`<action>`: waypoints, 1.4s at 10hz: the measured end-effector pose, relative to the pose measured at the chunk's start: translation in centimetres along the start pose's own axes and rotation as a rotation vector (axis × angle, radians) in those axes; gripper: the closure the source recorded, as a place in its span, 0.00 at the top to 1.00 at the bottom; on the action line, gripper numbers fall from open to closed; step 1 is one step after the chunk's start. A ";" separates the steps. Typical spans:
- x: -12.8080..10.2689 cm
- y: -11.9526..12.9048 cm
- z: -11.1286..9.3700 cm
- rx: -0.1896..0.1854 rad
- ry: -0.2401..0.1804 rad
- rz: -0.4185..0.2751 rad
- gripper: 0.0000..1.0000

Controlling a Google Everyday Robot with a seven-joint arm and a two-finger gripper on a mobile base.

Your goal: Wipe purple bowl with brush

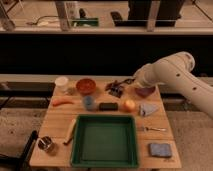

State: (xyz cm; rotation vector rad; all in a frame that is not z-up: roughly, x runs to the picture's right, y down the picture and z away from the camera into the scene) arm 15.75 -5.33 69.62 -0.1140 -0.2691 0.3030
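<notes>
While the gripper (125, 84) hangs just left of the purple bowl (145, 91), I cannot tell its jaws' state; wiping looks not yet done, the brush (116, 88) beside it.

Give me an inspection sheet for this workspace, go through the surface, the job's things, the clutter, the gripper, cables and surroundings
Surface: wooden table, crowded with items.
Job's things: purple bowl at the back right, partly hidden by the arm; brush just left of it, at the gripper.
Clutter: green tray in front; orange-red bowl, white cup, carrot, blue cup, black block, orange fruit, grey cloth, fork, blue sponge, metal cup, banana.
Gripper: gripper at the back, between the two bowls, by the brush.
Cables: nothing seen.
Surroundings: dark wall behind, railing above.
</notes>
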 end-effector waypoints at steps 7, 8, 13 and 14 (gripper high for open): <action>7.2 -4.6 0.4 0.112 -0.027 0.112 0.00; 8.0 -5.1 0.6 0.120 -0.019 0.115 0.00; 11.5 -7.4 1.6 0.096 0.042 0.106 0.00; 12.1 -7.8 1.8 0.095 0.045 0.112 0.00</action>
